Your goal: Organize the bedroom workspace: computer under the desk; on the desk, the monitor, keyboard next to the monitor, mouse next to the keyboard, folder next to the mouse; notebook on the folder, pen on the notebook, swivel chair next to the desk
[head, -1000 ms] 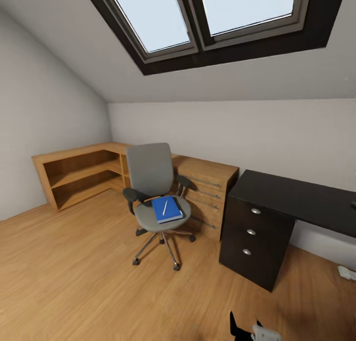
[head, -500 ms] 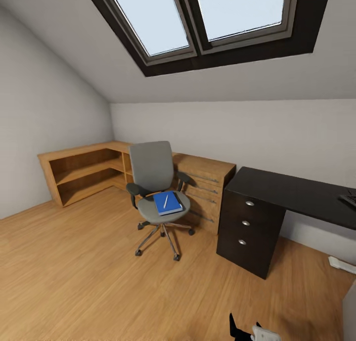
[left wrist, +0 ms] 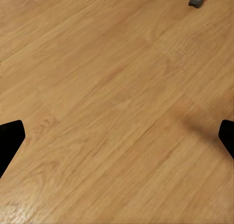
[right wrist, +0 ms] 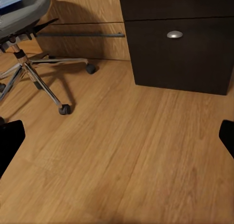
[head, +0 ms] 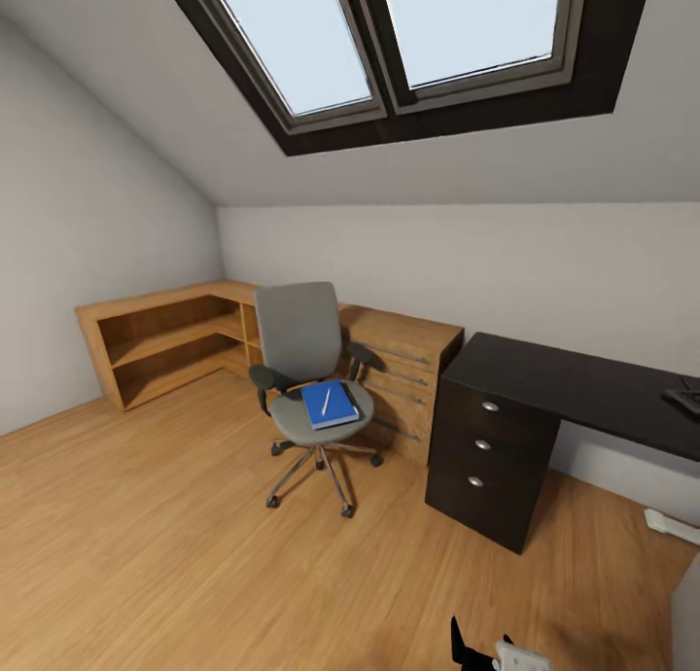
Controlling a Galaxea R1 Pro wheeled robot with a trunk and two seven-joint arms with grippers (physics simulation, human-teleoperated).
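Observation:
The grey swivel chair (head: pixel 299 360) stands on the wood floor in front of the wooden drawers, left of the black desk (head: pixel 574 384). On its seat lies a blue notebook (head: pixel 331 408) with a pale pen (head: pixel 326 400) on top; a dark edge peeks from under the notebook, perhaps the folder. A dark thing (head: pixel 686 399), perhaps the keyboard, is cut off at the desk's right end. My right gripper (right wrist: pixel 117 141) hangs open over the floor near the chair base (right wrist: pixel 36 80) and the desk drawers (right wrist: pixel 178 51). My left gripper (left wrist: pixel 117 141) is open above bare floor.
Low wooden shelves (head: pixel 160 345) and a wooden drawer unit (head: pixel 403 370) line the back wall under the sloped ceiling and skylight. A white thing (head: pixel 671 527) lies on the floor below the desk. Part of my right arm (head: pixel 510 654) shows at the head view's lower edge.
The whole head view has shifted, bringing more of the desk's right side into sight: the camera moved. The chair and what lies on it stay put.

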